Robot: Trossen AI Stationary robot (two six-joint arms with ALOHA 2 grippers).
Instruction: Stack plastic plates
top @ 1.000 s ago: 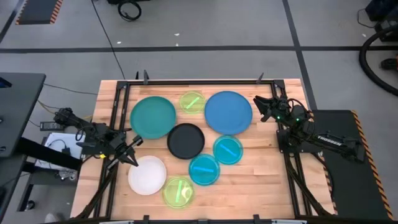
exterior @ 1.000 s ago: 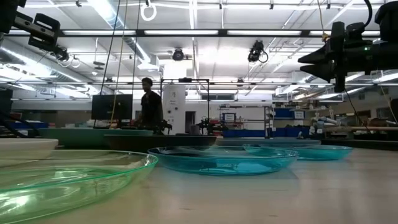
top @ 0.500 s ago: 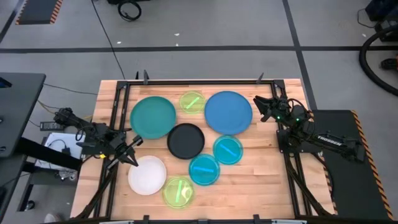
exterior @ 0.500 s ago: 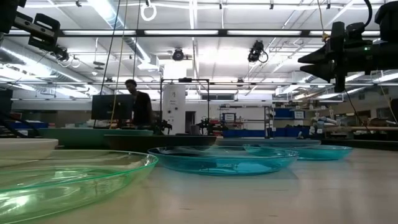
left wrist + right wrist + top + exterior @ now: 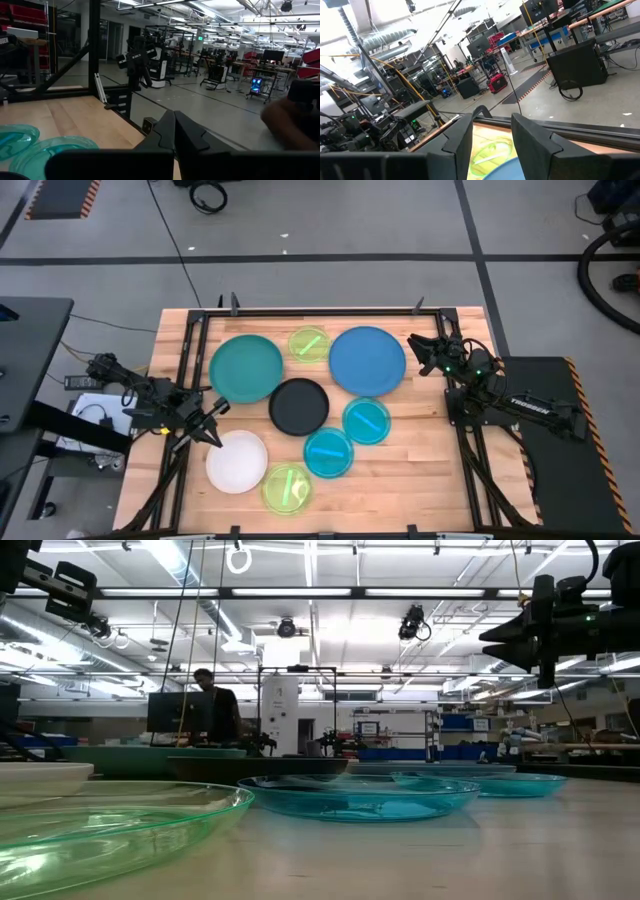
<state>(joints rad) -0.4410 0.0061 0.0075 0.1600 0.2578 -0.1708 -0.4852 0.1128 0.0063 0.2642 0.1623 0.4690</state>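
Observation:
Eight plates lie flat and apart on the wooden table. At the far side are the large teal plate (image 5: 246,368), a small lime-green plate (image 5: 309,343) and the large blue plate (image 5: 367,360). The black plate (image 5: 299,406) is in the middle. Two cyan plates (image 5: 366,420) (image 5: 329,452) sit right of centre. The white plate (image 5: 237,461) and the second lime-green plate (image 5: 287,488) lie near the near edge. My left gripper (image 5: 214,423) (image 5: 174,131) hovers shut between the teal and white plates. My right gripper (image 5: 416,353) (image 5: 492,137) hovers open just right of the blue plate.
A dark metal frame (image 5: 190,330) runs round the table's edges. Bare wood shows along the right side (image 5: 430,450) and in the near left corner. The room beyond holds equipment racks and a person (image 5: 210,700) far behind the table.
Both arms and all plates have kept still. The person far behind the table has walked toward the left.

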